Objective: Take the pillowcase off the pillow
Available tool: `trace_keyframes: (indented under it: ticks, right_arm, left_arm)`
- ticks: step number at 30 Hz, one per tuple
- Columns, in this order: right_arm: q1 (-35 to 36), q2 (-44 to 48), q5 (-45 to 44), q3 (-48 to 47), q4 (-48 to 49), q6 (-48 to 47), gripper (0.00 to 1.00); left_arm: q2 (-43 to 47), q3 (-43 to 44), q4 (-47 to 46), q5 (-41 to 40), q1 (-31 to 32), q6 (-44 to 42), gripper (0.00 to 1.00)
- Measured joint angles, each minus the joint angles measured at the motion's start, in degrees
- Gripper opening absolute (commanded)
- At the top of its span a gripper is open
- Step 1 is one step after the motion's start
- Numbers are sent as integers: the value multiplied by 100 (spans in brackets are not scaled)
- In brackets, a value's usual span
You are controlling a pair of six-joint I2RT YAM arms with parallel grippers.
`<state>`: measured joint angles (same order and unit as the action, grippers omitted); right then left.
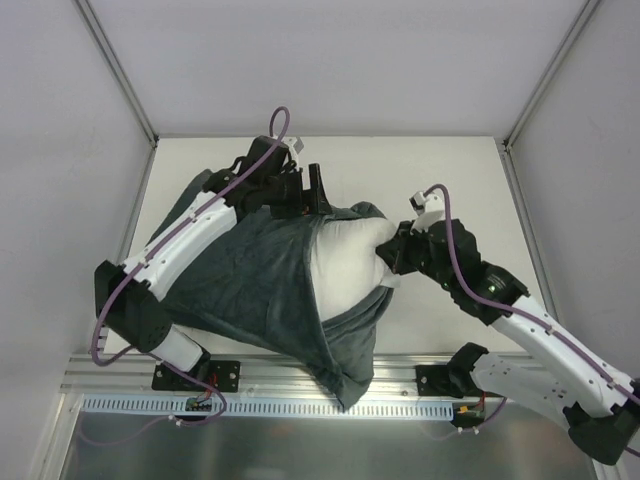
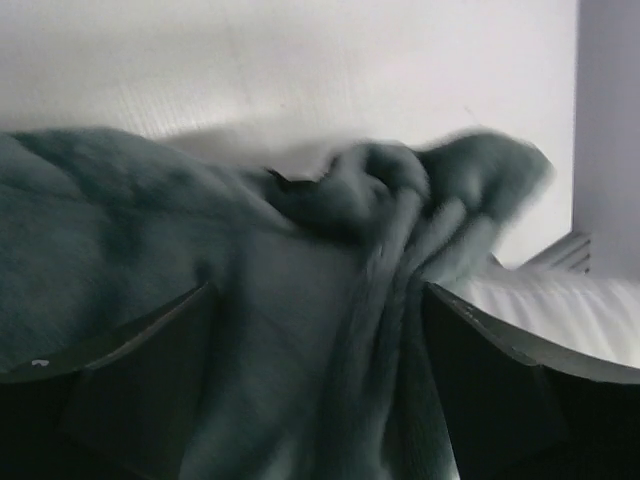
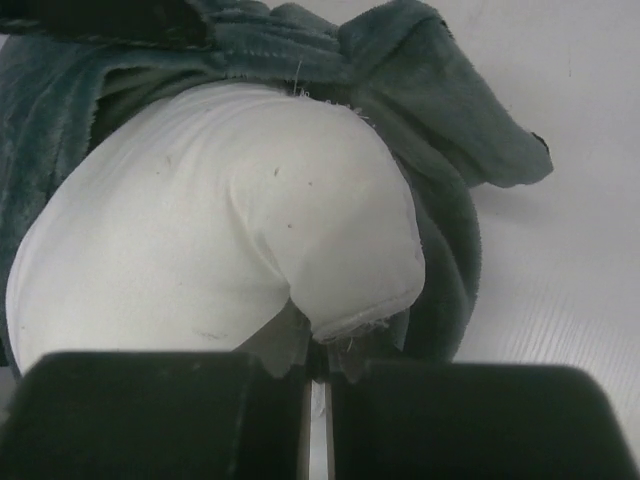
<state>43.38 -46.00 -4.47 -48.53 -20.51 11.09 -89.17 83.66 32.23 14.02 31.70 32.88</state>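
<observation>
Pillow (image 1: 345, 262) sticks halfway out of the dark green pillowcase (image 1: 250, 285).

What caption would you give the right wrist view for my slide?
Right gripper pinches a corner of the white pillow while the dark teal pillowcase lies bunched back around it.

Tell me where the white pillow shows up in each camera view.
Top external: the pillow sits at the centre, poking out of the pillowcase.
Left wrist: probably the white strip at the right edge, behind the pillowcase.
Right wrist: it fills the centre, with the pillowcase wrapped around it.
Shared landmark: the dark green pillowcase.
</observation>
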Motion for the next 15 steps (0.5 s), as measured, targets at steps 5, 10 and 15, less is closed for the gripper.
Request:
trace_keyframes:
  ticks: [5, 10, 15]
  right_arm:
    - [-83, -881, -83, -566, 22, -9, 1]
    - [-175, -1178, -15, -828, 81, -9, 1]
    - [-195, -1176, 118, -848, 164, -2, 1]
  left_arm:
    - [1082, 0, -31, -426, 599, -216, 91]
    - [2046, -39, -103, -704, 1368, -446, 98]
    - [1967, -190, -120, -909, 1526, -601, 99]
